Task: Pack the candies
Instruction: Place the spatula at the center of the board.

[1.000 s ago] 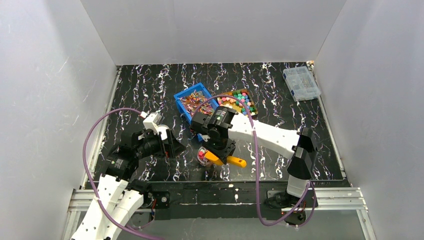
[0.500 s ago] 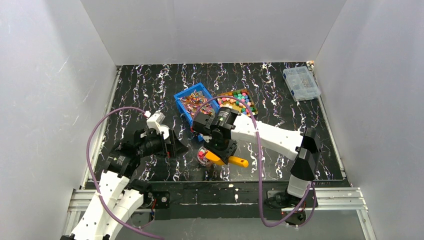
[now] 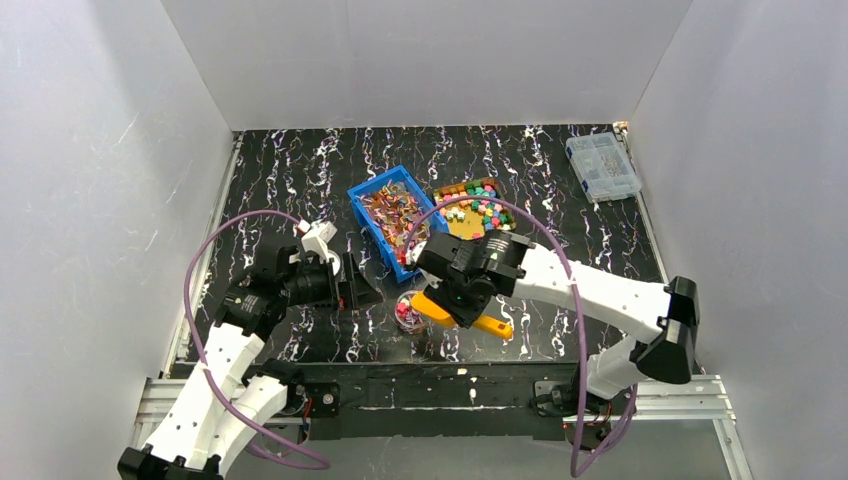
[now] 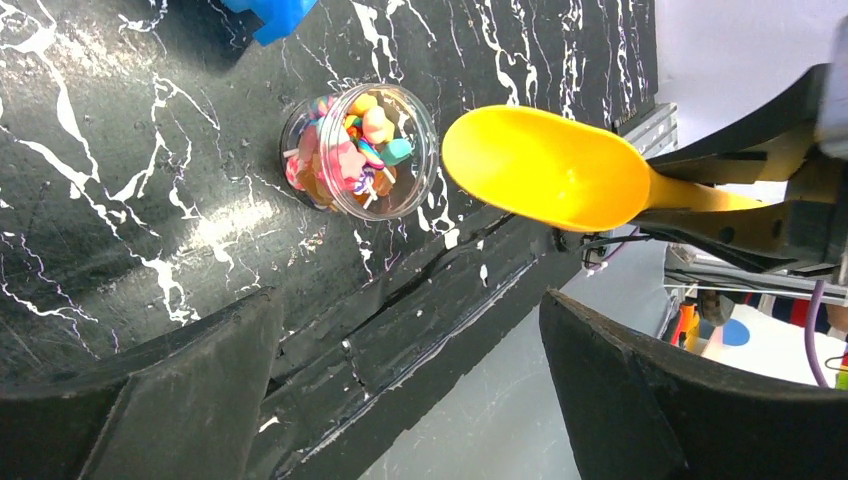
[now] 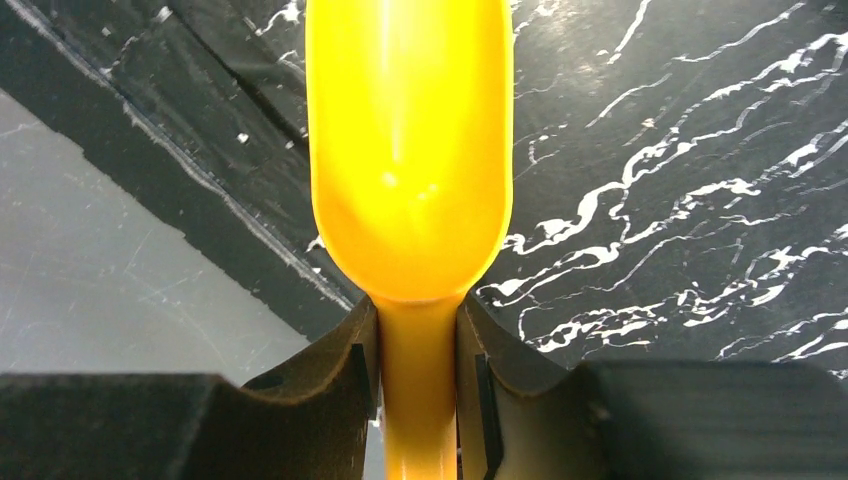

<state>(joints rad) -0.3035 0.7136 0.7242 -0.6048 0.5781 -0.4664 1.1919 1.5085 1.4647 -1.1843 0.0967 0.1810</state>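
Holding entry: right tool [image 5: 418, 372], fingers pressed together on the neck of a yellow scoop [image 5: 410, 150]; no sweets show in its bowl.

Left tool [image 4: 410, 390]: spread wide, pinching nothing, aimed at the cup with a gap between them.

Cup [image 4: 360, 150]: small, clear, upright on the bench [image 3: 280, 170] near its front edge, and part-filled with candies [image 4: 350, 158].

Supply: loose candies in a tray [image 3: 478, 208] at the far side, just right of a blue bin [image 3: 390, 215] of foil sweets.

Key relation: the scoop's long axis runs roughly along the bench's near edge. Its bowl end points left and sits just beside the cup's rim; contact cannot be told. The tray lies well beyond the scoop, toward the far wall.

Judgement: a refill means swinging the bowl end away from the cup and out to the tray, a reach for the right arm. The left tool is free to steady the cup.
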